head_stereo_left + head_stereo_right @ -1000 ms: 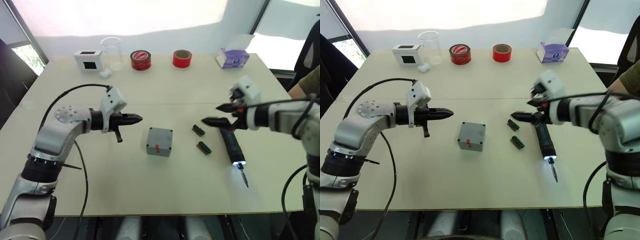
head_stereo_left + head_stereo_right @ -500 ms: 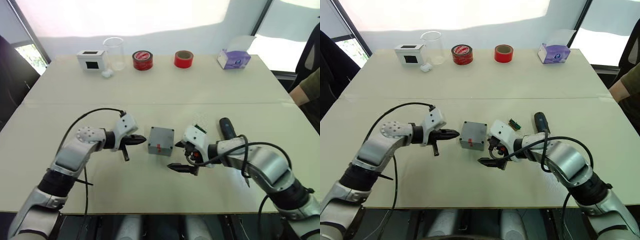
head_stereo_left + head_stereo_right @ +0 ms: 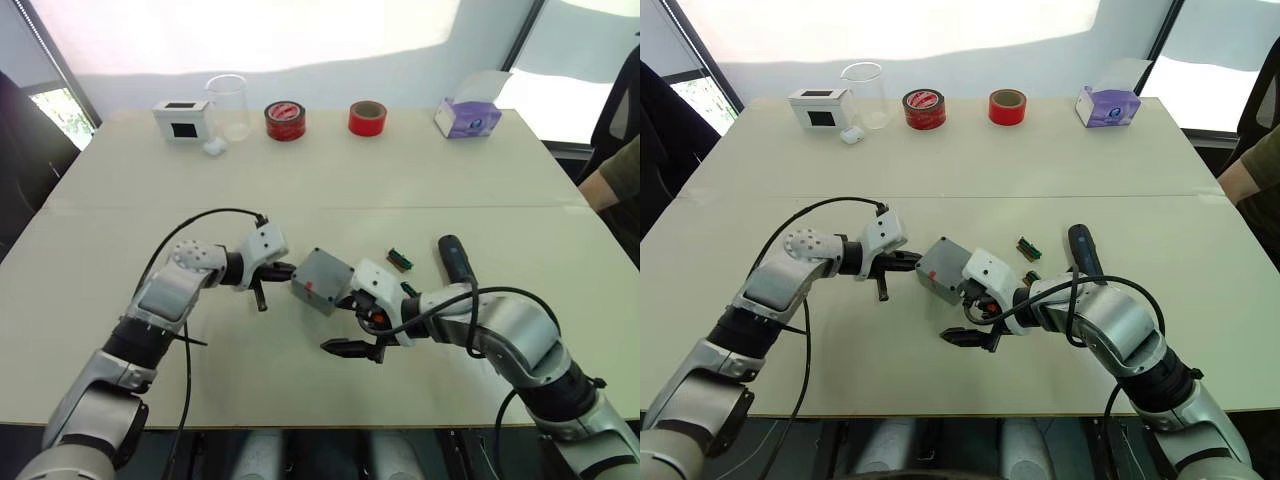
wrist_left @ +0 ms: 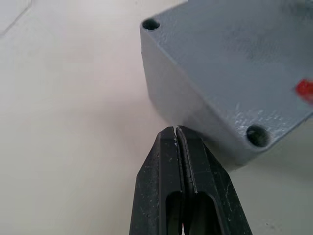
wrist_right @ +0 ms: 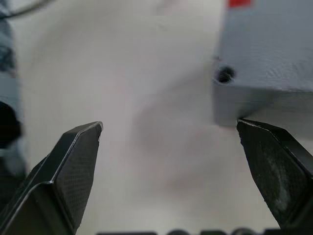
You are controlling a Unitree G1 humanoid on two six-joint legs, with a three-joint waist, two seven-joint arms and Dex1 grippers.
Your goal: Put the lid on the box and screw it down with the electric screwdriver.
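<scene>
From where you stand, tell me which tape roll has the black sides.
The tape roll with the black sides stands beside the glass beaker. The other roll, toward the purple tissue box, is red all round.

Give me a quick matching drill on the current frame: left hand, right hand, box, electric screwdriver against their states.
Things:
1. left hand
2. right hand
3. box
4. electric screwdriver

States:
A. lying on the table, not held
B. fingers wide open, one tip at the box's corner
C. fingers shut, tip at the box's side
D. tilted between both hands

Pairs: 1-C, 2-B, 3-D, 4-A
</scene>
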